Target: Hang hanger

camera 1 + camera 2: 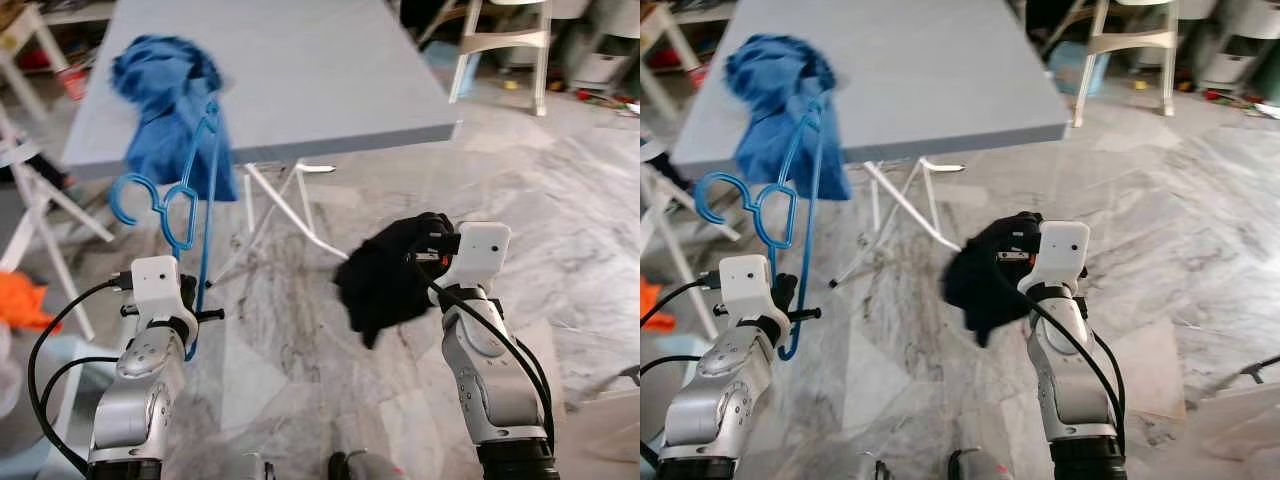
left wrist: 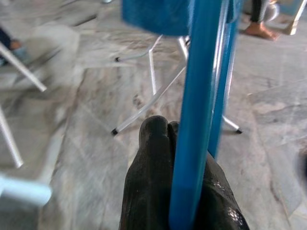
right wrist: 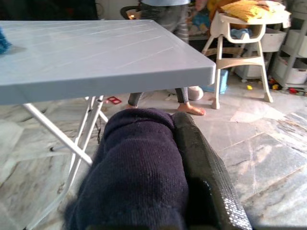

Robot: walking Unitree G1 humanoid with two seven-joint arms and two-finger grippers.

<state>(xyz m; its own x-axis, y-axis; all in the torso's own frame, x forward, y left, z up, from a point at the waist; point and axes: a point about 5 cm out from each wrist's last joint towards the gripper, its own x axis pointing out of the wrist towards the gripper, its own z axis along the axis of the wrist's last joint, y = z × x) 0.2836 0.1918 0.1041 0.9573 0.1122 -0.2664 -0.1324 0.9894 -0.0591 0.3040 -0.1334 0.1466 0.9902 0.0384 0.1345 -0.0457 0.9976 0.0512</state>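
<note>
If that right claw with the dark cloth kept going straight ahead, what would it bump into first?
Probably the person behind the table: the right gripper, shut on the cloth, points that way nearly level, above the tabletop. Depth is unclear; it might slip past.

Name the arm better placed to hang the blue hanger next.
Left. The left gripper is shut on the blue hanger, hook out to the left; the right gripper is occupied with a dark garment.

We stand in a lived-in home room: marble floor, a grey folding table beyond our claws, a child's high chair past the right claw, storage shelves, and a person's bare feet behind the table.
</note>
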